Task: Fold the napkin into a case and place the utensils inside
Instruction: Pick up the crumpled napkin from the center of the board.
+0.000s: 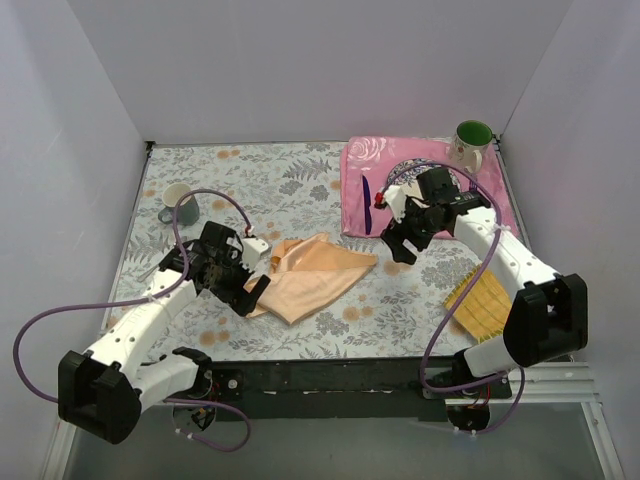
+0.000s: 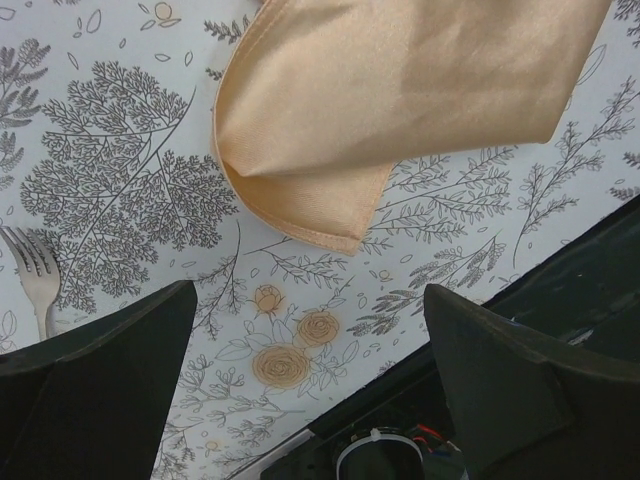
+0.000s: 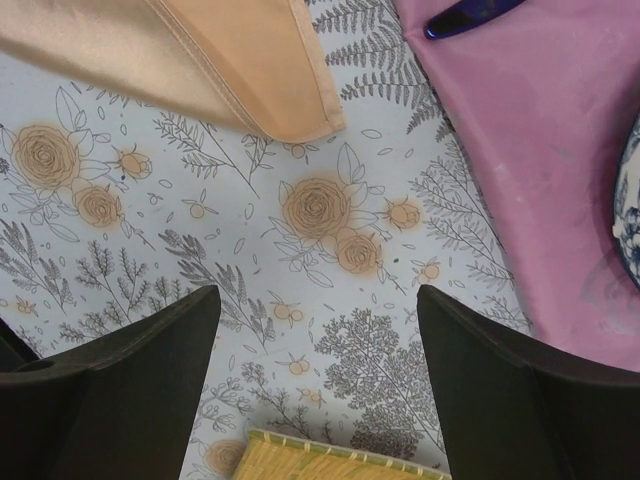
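Note:
The peach-orange napkin (image 1: 318, 276) lies loosely folded in a rough triangle on the floral tablecloth, between the two arms. My left gripper (image 1: 252, 282) hovers over its left corner (image 2: 300, 200), jaws wide open with nothing between them (image 2: 308, 296). My right gripper (image 1: 400, 248) hangs open just right of the napkin's right tip (image 3: 270, 80), holding nothing (image 3: 318, 292). The dark purple knife (image 1: 366, 192) lies on the pink placemat (image 1: 500, 200); its tip (image 3: 470, 14) shows in the right wrist view. Pale fork tines (image 2: 35, 275) show at the left edge of the left wrist view. No folded case shows.
A patterned plate (image 1: 408, 172) lies on the placemat, partly under the right arm. A green-lined mug (image 1: 472, 140) stands at the back right, a teal mug (image 1: 180, 205) at the left. A yellow woven mat (image 1: 480, 300) lies front right. The table's dark front edge (image 2: 560, 270) is near the left gripper.

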